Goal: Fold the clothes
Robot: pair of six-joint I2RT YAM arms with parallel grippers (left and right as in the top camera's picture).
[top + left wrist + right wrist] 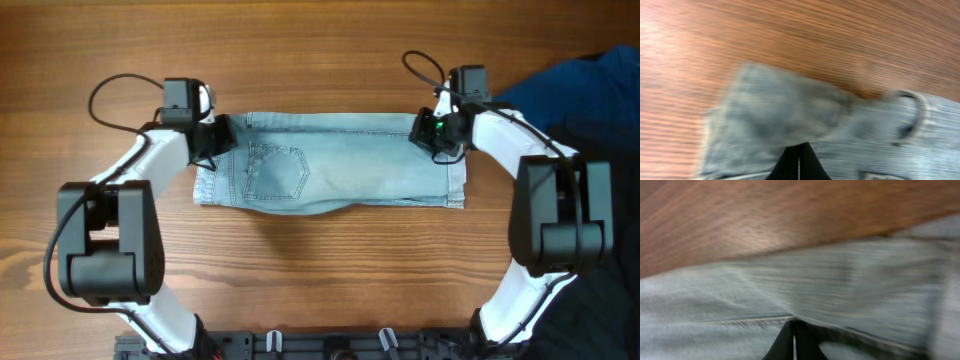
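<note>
The pale blue denim shorts [330, 170] lie flat across the middle of the table, folded lengthwise, with the waistband to the left and the leg hem to the right. My left gripper [218, 138] is at the far left corner by the waistband. In the left wrist view its fingers [799, 150] are pressed together on the denim [790, 110], beside a belt loop [917, 117]. My right gripper [430, 135] is at the far right corner by the hem. In the right wrist view its fingers [794, 327] are shut on a pinched ridge of denim [840, 290]. Both wrist views are blurred.
A dark blue cloth [580, 85] lies at the table's far right edge, behind my right arm. The wooden tabletop [320, 60] shows bare beyond and in front of the shorts. The arm bases stand at the near edge.
</note>
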